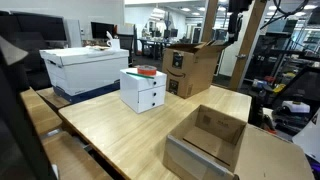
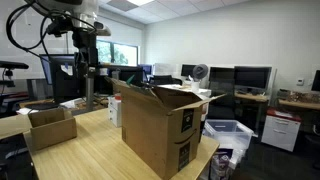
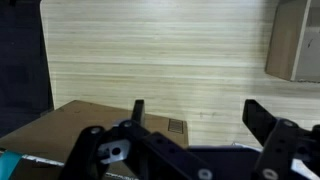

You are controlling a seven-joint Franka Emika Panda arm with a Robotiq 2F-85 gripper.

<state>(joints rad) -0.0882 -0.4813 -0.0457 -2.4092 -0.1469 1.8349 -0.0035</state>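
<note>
Pincer (image 3: 198,112) is seen released: jaws spread wide, nothing held between the fingers (image 3: 138,110). It is hung high above the worktop (image 3: 150,50), well clear of everything.

The nearest thing is the big open-topped cardboard box (image 1: 190,68), stood upright at the far end of the worktop in an exterior view.

In the wrist view a brown cardboard panel (image 3: 90,118) with a printed label is seen below the pincer, offset to the left of that view. It is judged to be part of the same box, though that cannot be confirmed. Its edge is run diagonally to the jaw line, not squared up. The long axis cannot be told from here.

A small open box (image 1: 205,142) is set at the near right corner, well apart. A white drawer unit (image 1: 143,90) is sat mid-worktop, left of the big box and nearer.
</note>
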